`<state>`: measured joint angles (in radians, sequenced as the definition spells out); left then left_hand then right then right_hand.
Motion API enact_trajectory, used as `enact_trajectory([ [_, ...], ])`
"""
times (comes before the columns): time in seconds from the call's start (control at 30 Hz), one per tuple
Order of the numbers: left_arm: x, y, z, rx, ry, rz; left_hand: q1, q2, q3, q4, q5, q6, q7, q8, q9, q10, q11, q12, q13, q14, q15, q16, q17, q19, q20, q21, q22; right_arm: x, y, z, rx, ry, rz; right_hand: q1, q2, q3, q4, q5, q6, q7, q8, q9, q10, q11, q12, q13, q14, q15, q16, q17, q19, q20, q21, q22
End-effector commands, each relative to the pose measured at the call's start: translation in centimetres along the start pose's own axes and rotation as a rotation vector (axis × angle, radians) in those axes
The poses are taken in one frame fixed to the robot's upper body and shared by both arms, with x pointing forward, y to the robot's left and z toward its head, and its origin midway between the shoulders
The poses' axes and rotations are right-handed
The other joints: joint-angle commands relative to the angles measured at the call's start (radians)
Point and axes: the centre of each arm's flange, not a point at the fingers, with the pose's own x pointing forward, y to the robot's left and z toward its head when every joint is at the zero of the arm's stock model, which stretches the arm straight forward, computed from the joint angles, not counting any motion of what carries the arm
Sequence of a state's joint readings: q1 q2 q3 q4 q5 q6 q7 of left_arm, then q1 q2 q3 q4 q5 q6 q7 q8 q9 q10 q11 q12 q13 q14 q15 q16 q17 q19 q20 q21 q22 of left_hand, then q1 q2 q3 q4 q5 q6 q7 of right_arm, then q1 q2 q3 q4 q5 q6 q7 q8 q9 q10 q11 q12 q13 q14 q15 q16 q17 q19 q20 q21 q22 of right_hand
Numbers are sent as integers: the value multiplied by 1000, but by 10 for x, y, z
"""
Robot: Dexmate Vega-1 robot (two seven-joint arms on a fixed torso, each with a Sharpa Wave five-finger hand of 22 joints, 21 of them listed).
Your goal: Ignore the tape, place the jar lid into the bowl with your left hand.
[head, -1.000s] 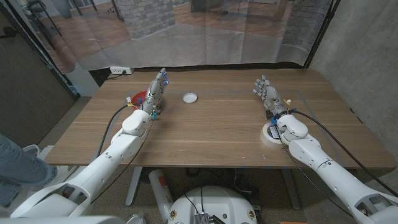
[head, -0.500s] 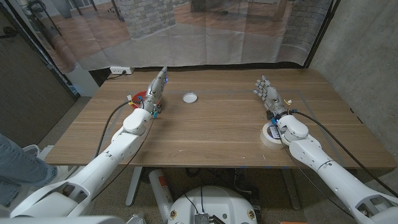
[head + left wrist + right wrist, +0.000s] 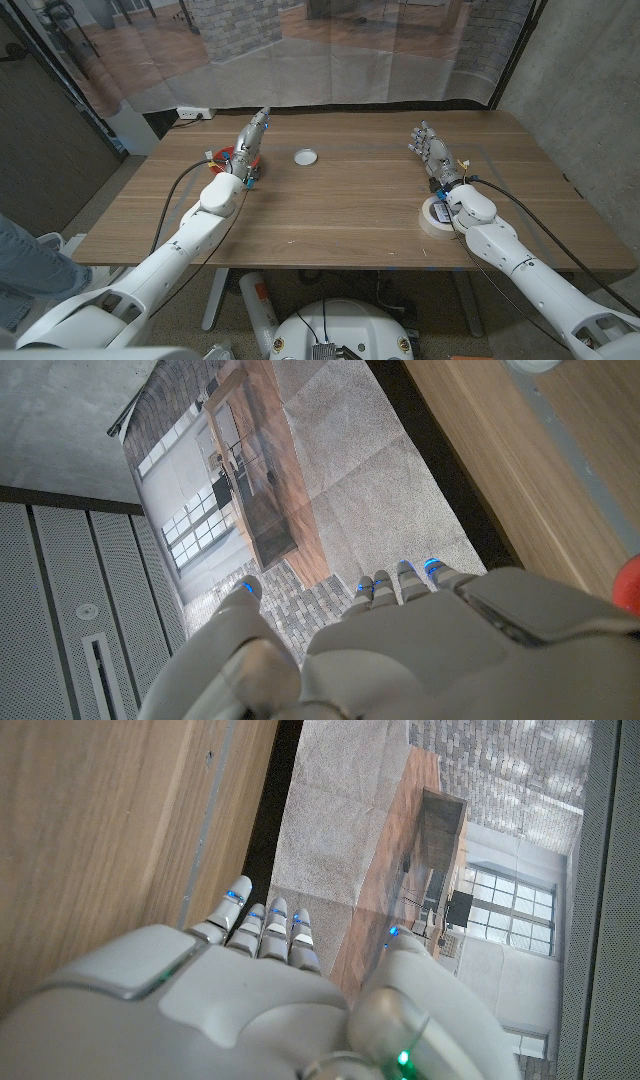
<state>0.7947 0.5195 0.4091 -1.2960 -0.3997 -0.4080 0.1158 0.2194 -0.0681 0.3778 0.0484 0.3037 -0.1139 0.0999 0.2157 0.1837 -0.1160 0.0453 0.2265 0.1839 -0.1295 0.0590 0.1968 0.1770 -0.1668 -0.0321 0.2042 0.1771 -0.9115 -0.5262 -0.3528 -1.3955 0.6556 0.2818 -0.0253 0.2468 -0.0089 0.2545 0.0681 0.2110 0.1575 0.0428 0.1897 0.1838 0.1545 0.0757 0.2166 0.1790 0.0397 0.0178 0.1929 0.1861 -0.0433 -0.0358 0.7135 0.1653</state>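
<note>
Even, soft indoor light; faint shadows; wrist views perhaps slightly blurred close up.

The head view looks down over the whole desk (image 3: 340, 210), while both wrist views peer closely past each hand toward the backdrop (image 3: 330, 490) beyond the desk's far edge

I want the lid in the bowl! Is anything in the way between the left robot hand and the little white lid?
No, nothing visible. Only bare table lies between the left robot hand and the jar lid. The red bowl sits just behind that hand, on its other side.
</note>
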Motion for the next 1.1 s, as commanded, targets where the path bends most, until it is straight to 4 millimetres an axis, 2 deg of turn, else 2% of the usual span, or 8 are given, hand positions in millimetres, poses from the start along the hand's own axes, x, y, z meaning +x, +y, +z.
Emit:
enact_trajectory([
  [0.03,5,2,8,71,-16,8,14,4,-1,-7,4,7,-1,9,3,7,-1,1,2,3,-1,3,2,-28,-2,7,3,3,2,-1,5,3,0,6,8,2,-6,0,7,3,8,3,11,4,4,4,10,1,7,0,0,-26,-5,2],
  [1.1,5,-6,21,298,-94,39,43,22,5,-20,4,50,-14,13,3,45,-15,4,3,32,-8,4,2,-11,1,9,4,-1,5,0,5,-14,2,9,13,1,-14,-5,14,2,8,3,16,0,3,4,19,0,8,0,13,-25,-24,3],
])
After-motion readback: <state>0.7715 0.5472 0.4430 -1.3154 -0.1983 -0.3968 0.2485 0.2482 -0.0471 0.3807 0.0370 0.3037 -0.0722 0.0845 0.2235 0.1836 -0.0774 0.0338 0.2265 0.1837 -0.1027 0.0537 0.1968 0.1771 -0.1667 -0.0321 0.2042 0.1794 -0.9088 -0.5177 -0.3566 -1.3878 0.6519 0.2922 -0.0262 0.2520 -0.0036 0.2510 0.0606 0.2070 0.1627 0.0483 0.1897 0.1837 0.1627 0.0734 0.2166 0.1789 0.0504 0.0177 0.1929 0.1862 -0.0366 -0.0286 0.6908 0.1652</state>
